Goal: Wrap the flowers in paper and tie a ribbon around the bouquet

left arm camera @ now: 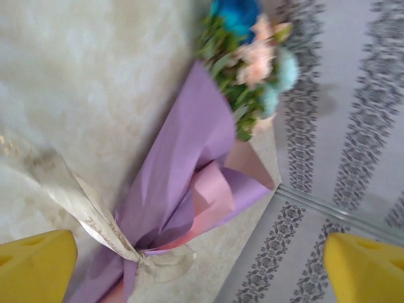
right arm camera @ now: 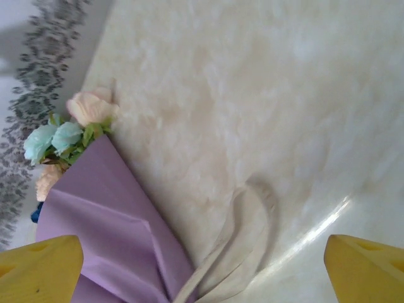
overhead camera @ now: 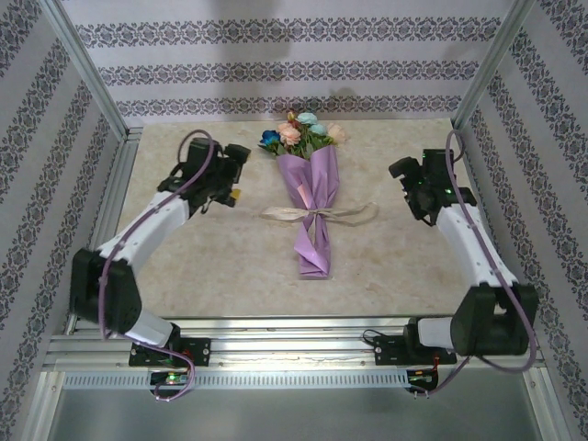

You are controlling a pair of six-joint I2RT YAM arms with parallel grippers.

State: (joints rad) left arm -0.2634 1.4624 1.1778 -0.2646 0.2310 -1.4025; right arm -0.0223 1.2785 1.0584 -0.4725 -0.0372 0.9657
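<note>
Pale marbled table, patterned walls all round. In the middle lies the bouquet, narrow tip nearest, a cream ribbon knotted round its lilac paper. The left gripper and right gripper flank it, fingers spread, holding nothing. At the far end, pink, peach, blue and teal flowers.
</note>
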